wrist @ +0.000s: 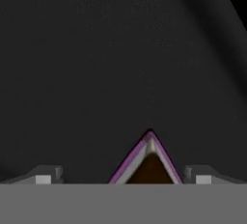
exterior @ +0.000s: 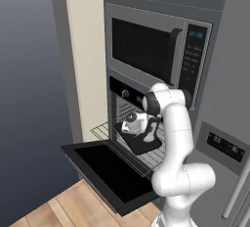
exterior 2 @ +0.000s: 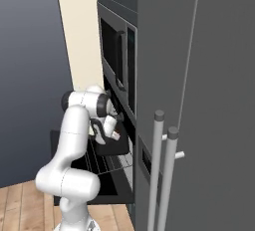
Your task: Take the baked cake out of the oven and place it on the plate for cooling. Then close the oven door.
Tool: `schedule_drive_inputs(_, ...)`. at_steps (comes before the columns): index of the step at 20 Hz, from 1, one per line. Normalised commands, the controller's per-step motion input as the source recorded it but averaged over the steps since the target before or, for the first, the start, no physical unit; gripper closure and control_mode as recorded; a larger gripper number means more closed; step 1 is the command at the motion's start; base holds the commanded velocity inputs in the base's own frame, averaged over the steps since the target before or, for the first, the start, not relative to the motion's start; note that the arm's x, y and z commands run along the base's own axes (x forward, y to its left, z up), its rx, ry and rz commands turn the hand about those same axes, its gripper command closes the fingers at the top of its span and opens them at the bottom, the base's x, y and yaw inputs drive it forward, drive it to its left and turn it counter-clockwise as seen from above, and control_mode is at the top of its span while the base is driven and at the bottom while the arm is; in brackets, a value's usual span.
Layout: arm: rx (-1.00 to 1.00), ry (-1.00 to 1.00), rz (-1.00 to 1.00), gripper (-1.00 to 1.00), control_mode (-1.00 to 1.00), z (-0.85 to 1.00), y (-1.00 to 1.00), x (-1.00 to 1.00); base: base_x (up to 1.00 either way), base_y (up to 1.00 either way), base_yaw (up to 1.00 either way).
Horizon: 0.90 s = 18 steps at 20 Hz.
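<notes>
The oven stands open, its door dropped flat toward me. A wire rack is pulled out over the door and carries a black tray. My gripper reaches down onto that tray, also seen from the right. In the hand view the cake, a brown wedge with a white and purple edge, points up between my fingertips. The gripper is open, with the wedge nearer the right finger and neither finger touching it. The plate is out of view.
A silver-framed microwave sits directly above the oven. A grey fridge with tall bar handles stands close on the right. A cream wall panel borders the oven on the left, and wood floor lies below the door.
</notes>
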Motion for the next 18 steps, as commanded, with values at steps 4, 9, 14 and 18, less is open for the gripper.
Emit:
schedule_drive_inputs(4,0.0,0.13,0.08,1.0,-1.0,-0.12,0.01,0.04,0.0,0.0,0.0)
schedule_drive_inputs(9,0.0,0.07,0.08,1.0,-1.0,-0.1,0.0,0.04,0.0,0.0,0.0)
schedule_drive_inputs(14,0.01,0.02,0.09,1.0,-1.0,-0.02,0.09,0.05,0.0,0.0,0.0)
schedule_drive_inputs(18,0.06,-0.04,0.09,1.0,-1.0,0.39,0.29,-0.25,0.0,0.0,0.0)
